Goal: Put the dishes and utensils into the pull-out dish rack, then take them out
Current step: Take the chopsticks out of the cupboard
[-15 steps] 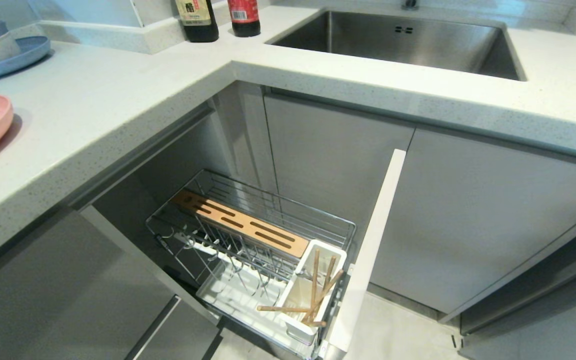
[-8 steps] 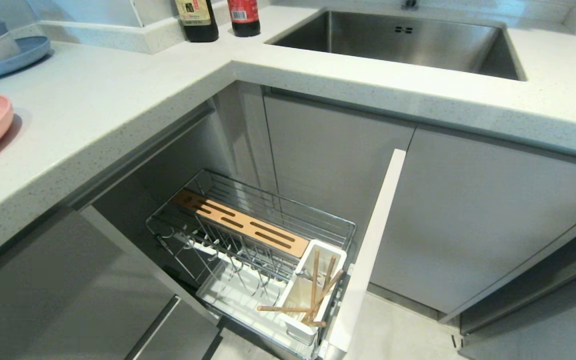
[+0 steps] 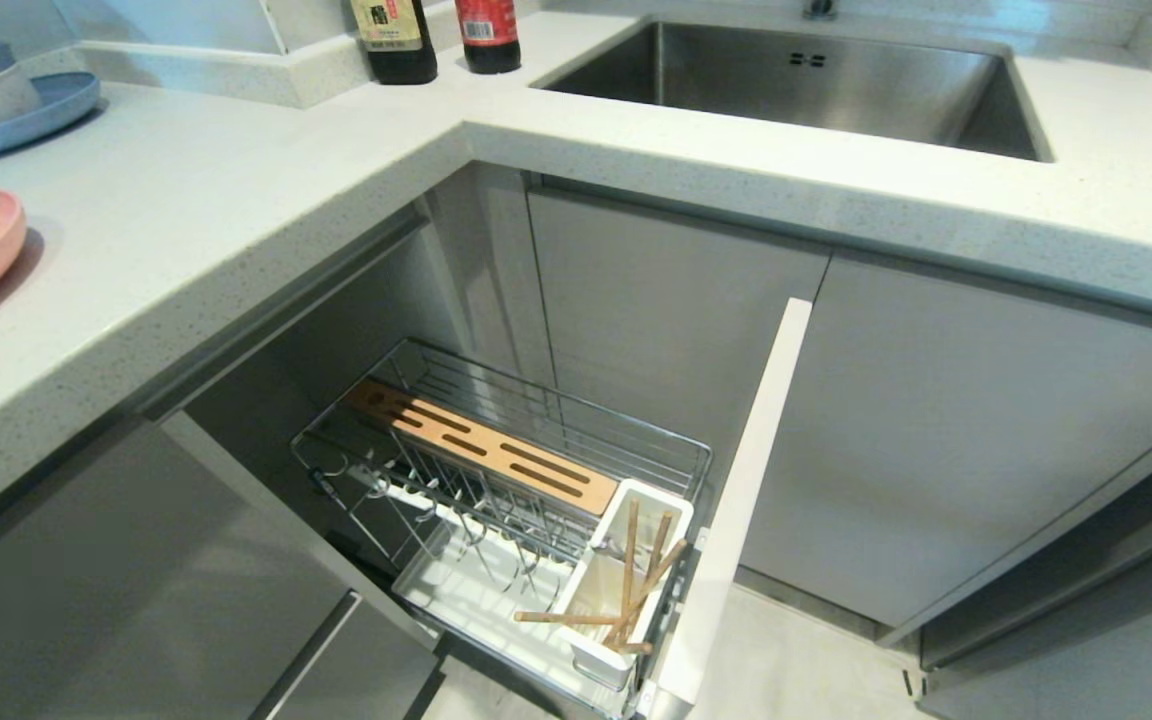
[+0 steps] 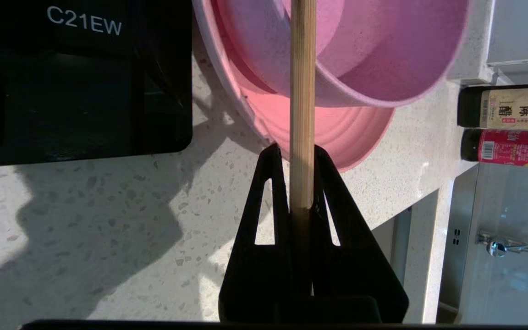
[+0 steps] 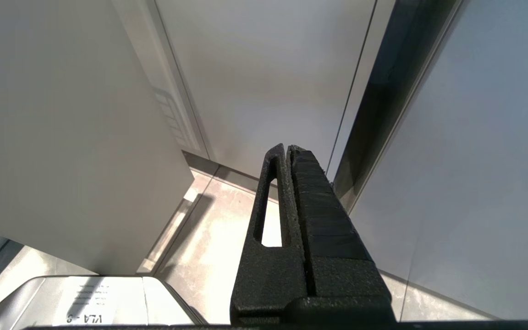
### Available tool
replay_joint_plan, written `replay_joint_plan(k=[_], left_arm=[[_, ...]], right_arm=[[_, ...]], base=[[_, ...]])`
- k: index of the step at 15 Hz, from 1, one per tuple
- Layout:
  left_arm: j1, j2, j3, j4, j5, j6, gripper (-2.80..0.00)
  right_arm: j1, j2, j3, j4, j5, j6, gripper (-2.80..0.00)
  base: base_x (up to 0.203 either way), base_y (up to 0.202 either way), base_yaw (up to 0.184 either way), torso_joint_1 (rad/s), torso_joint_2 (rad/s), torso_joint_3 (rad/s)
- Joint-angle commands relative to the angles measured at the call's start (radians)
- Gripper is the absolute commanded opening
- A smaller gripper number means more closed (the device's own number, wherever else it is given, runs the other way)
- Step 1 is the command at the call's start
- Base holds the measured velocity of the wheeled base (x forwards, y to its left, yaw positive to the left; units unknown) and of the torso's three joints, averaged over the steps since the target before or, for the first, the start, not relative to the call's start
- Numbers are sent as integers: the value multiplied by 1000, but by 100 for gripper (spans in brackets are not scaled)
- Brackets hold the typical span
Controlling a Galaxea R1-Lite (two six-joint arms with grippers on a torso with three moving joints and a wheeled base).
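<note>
While the left gripper (image 4: 301, 153) hovers over the speckled counter (image 4: 108, 229), its two black fingers (image 4: 271, 183) clamp one wooden chopstick (image 4: 302, 91), which pokes out past the tips across the pink bowl (image 4: 374, 55) and pink plate (image 4: 337, 133). "C21EW" is printed on a black appliance (image 4: 80, 78). Two labelled bottles (image 4: 507, 126) lie beyond. Pressed closed and empty, the right gripper (image 5: 287, 149) hangs by cabinet doors (image 5: 268, 68).

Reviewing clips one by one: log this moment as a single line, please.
left hand: shut on light wooden chopstick, over speckled counter | small pink bowl: on pink plate | right hand: shut, parked
</note>
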Motion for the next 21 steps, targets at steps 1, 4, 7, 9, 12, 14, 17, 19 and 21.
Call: replay_joint_plan(k=[1, 4, 7, 9, 12, 14, 17, 19, 21], left_arm=[[2, 5, 4, 4, -4, -6, -280], [4, -18, 3, 4, -5, -6, -280], [6, -55, -1, -1, -5, -6, -280], [18, -71, 0, 0, -5, -10, -280], [29, -78, 28, 1, -4, -26, -280], [44, -75, 53, 0, -4, -26, -280], [53, -73, 72, -12, -6, -26, -280], [51, -68, 79, -36, -38, -26, -280], [51, -46, 79, -45, -97, -26, -280]], right_arm=[[0, 0, 2, 1, 0, 0, -280], [0, 0, 2, 0, 0, 0, -280], [0, 0, 2, 0, 0, 0, -280], [0, 0, 2, 0, 1, 0, -280], [0, 0, 2, -1, 0, 0, -280], [2, 0, 2, -1, 0, 0, -280], [0, 0, 2, 0, 0, 0, -280], [0, 0, 2, 1, 1, 0, -280], [0, 0, 2, 1, 0, 0, -280]], base=[[0, 0, 0, 0, 0, 0], [0, 0, 0, 0, 0, 0], [0, 0, 0, 0, 0, 0], [0, 0, 0, 0, 0, 0], [0, 0, 0, 0, 0, 0], [0, 0, 0, 0, 0, 0], [0, 0, 0, 0, 0, 0], [0, 0, 0, 0, 0, 0], [0, 0, 0, 0, 0, 0]])
